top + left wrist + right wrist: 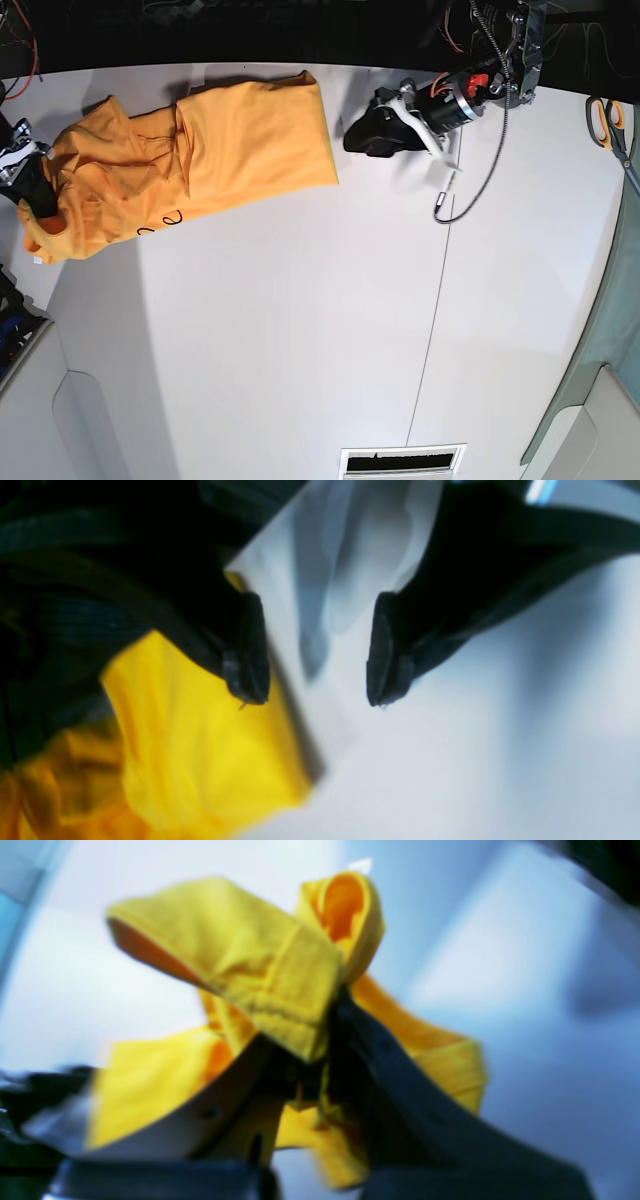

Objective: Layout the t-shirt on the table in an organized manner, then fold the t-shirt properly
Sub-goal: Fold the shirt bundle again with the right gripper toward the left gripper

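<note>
The orange-yellow t-shirt [200, 160] lies crumpled and partly spread at the far left of the white table [300, 340], with black lettering near its lower edge. My right gripper [35, 195] is at the shirt's left end and is shut on a bunched fold of the t-shirt [240, 955], which drapes over the gripper [310, 1065]. My left gripper [372, 132] hovers just right of the shirt's right edge. In the left wrist view the left gripper [315, 685] is open with bare table between its fingers, and the t-shirt [200, 750] lies beside its left finger.
Orange-handled scissors [611, 120] lie at the far right back. A thin dark seam [430, 330] runs down the table. A cable [478, 180] loops below the left arm. A grey-green panel [600, 330] borders the right edge, and a slotted vent [400, 461] sits at the front.
</note>
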